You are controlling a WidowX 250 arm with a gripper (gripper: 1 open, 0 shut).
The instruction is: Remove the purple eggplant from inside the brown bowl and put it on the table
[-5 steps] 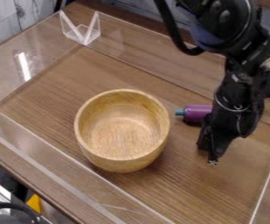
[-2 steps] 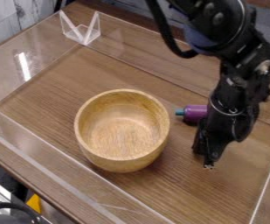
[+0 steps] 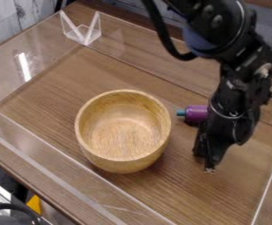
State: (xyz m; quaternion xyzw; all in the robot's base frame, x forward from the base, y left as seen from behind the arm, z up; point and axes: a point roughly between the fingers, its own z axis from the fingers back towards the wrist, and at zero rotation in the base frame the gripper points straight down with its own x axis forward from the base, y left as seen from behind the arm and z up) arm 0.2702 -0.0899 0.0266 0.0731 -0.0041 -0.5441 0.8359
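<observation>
Beside the brown bowl (image 3: 124, 131), on the table (image 3: 91, 70), lies the glossy purple eggplant (image 3: 198, 112), apparently teal-capped, partly hidden behind the arm. The gripper (image 3: 208, 164) points down nearby, fingers apart, empty.

the arm (image 3: 226, 48) is mostly black, with a blue section at an upper joint, built from rounded, bulky joint housings stacked one on another, with a slight sheen on the upper casings. a thin black cable (image 3: 162, 31) loops out from its upper part and curves back in. the lower section narrows into a blocky wrist and ends in a slim dark claw (image 3: 208, 163) whose fingers taper to a fine point.
</observation>
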